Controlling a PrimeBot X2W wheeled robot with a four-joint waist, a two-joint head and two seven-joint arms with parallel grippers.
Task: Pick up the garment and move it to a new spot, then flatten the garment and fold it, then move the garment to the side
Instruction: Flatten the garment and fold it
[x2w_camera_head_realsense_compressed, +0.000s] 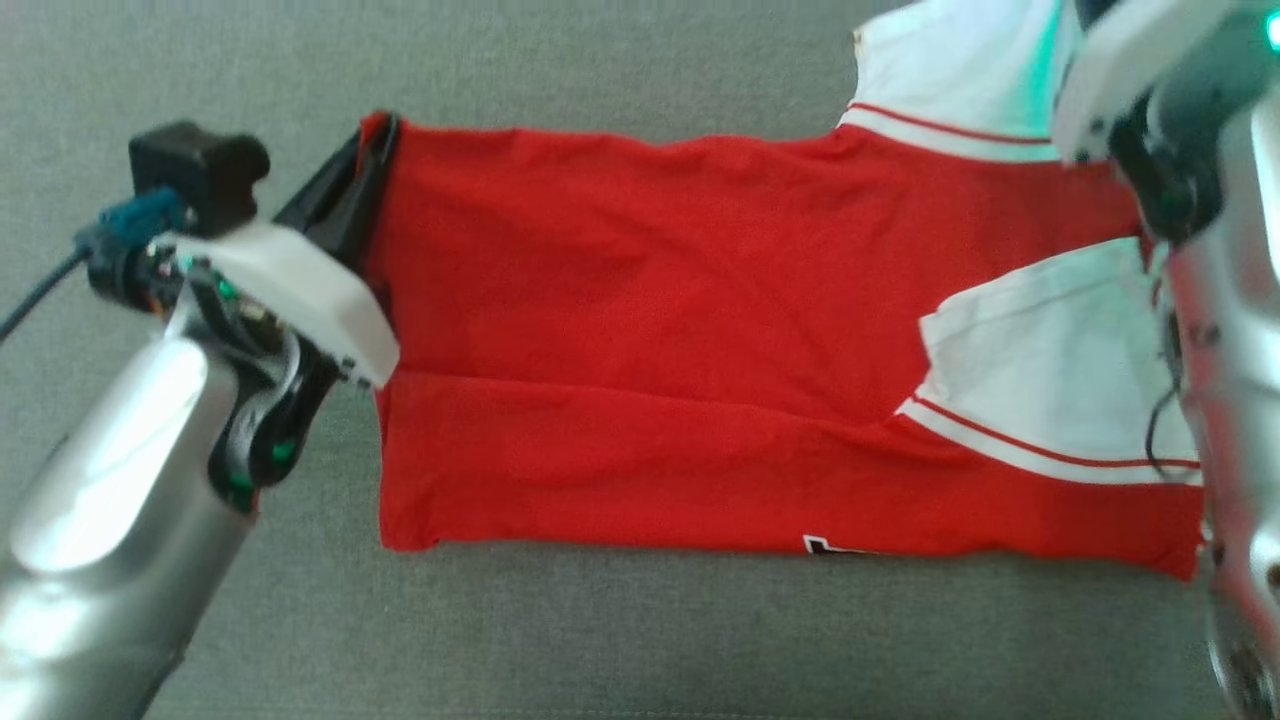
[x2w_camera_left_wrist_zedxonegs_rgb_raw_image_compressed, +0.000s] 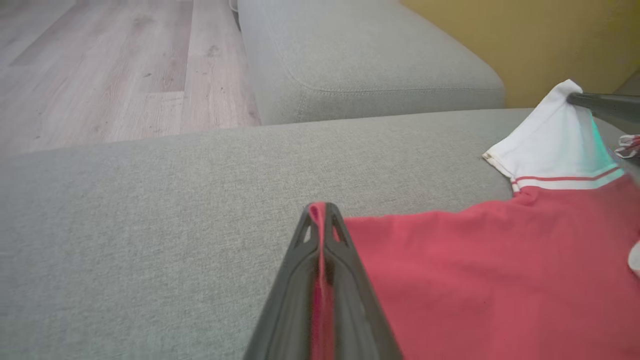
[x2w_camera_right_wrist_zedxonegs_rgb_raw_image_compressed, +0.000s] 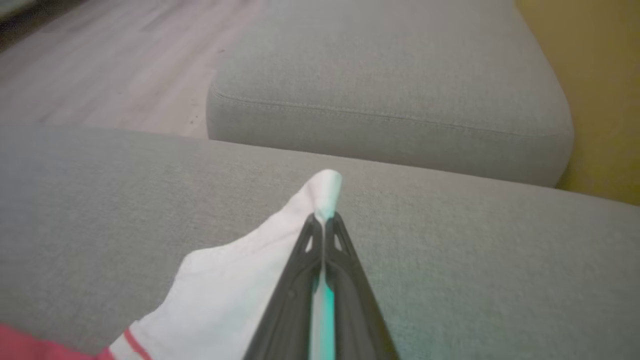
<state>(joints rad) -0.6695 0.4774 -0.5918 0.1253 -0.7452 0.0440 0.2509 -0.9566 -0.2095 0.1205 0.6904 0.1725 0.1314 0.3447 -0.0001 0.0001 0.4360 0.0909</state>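
Red short-sleeved fabric garment held up by its far edge over grey sofa cushion, long axis hand to hand; left hand pinched shut on its red hem corner, right hand likewise on white sleeve tip (garment's far edge).

Matt cloth garment; coarse woven sofa

Overhead and low views of garment

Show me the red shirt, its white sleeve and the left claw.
red shirt (x2w_camera_head_realsense_compressed: 650, 300), head view, middle of the red body.
white sleeve (x2w_camera_right_wrist_zedxonegs_rgb_raw_image_compressed: 235, 285), right wrist view, its flat white cloth.
left claw (x2w_camera_left_wrist_zedxonegs_rgb_raw_image_compressed: 324, 209), left wrist view, between its tips.
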